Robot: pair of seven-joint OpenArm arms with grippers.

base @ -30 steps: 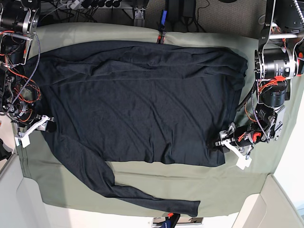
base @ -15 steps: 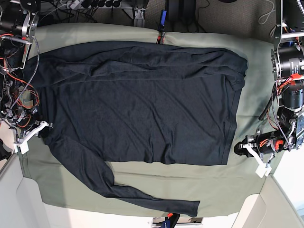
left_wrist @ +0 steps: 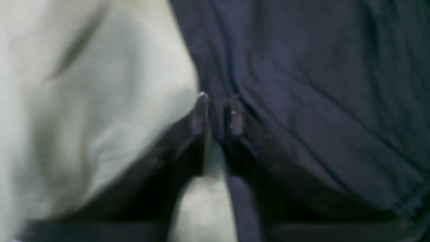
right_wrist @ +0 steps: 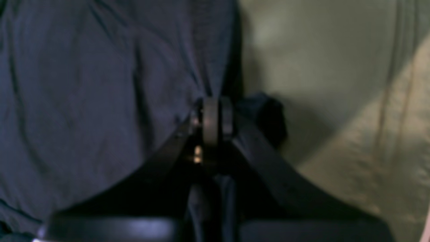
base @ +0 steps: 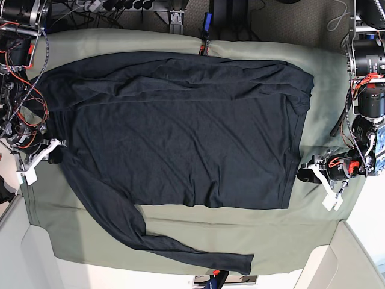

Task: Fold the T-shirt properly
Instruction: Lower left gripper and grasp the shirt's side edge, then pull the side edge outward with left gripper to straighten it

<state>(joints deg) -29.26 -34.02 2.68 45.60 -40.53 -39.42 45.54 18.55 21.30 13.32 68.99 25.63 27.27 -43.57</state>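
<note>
The T-shirt, dark charcoal with long sleeves, lies spread flat on the olive table cloth. One sleeve trails toward the front edge. My left gripper is at the shirt's right edge, low down. In the left wrist view it is slightly open with its tips at the edge of the dark shirt. My right gripper is at the shirt's left edge. In the right wrist view it is shut on a fold of the shirt.
Cables and a red clamp sit along the table's back edge. The arm bases with their wiring stand at both sides. Pale boards flank the front corners. The cloth shows in both wrist views.
Both grippers moved up. The left gripper went from over the shirt's lower right corner to its right edge, pulling that edge with it. The right gripper rose slightly, staying roughly in place.
</note>
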